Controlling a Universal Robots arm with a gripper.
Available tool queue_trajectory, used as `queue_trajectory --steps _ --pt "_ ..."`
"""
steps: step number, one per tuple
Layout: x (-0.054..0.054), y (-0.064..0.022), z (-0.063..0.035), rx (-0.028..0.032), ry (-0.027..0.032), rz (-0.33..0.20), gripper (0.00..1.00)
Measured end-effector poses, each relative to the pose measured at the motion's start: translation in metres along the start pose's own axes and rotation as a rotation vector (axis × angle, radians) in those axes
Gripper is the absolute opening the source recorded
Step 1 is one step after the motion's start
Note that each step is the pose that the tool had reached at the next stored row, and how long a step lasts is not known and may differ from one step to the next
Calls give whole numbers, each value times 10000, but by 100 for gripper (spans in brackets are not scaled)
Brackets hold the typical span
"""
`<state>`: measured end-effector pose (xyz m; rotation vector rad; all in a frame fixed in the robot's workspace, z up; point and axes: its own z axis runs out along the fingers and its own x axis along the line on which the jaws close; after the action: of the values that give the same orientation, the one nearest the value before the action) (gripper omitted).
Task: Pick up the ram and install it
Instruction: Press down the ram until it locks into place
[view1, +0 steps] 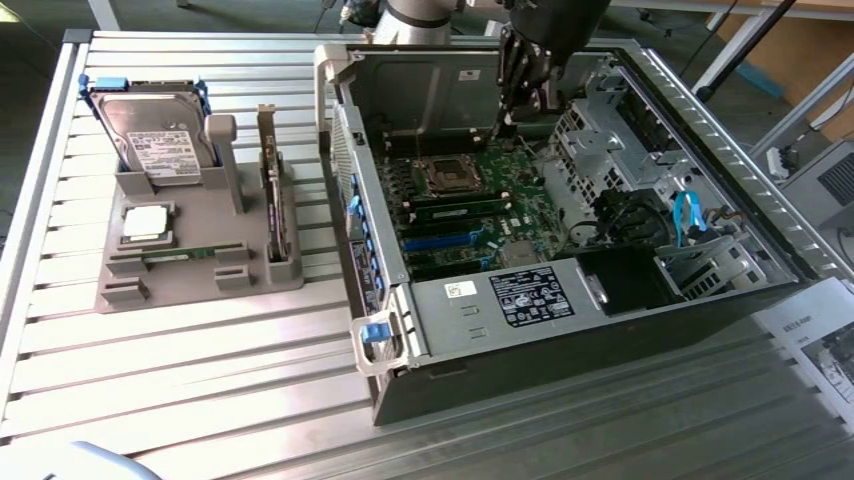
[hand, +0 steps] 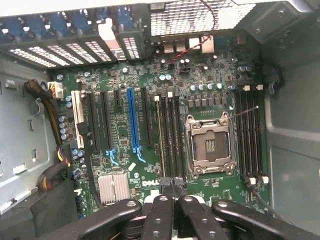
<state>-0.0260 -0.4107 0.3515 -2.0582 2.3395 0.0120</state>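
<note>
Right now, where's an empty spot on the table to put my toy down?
Bare slats lie in front of the grey parts holder, toward the exterior view's lower left, beside the computer case. The holder is crowded with the hard drive, CPU chip and expansion card.

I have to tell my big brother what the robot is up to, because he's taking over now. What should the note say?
Gripper: shut, nothing seen between its fingers. It is inside the computer case, tips high over the end of the memory slots beside the empty CPU socket.
Ram: what looks like it, a thin green stick, lies in the grey holder outside the case.
Done: no freshly seated ram can be made out.
Left: picking up and installing, as far as this shows.
</note>
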Motion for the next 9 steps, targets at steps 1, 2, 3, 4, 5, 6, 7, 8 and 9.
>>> queue_trajectory --steps 1,2,3,4,5,6,7,8,9 --pt "0 0 0 5 3 226 10" --pt "0 0 0 9 4 362 10" --pt "0 0 1 12 6 491 10" --pt "0 0 1 15 7 622 10" --pt "0 0 1 19 9 762 10" --pt "0 0 1 21 10 890 10" --pt "0 0 1 24 12 1020 10" --pt "0 0 1 28 14 1152 10" --pt "0 0 2 31 15 1278 10"
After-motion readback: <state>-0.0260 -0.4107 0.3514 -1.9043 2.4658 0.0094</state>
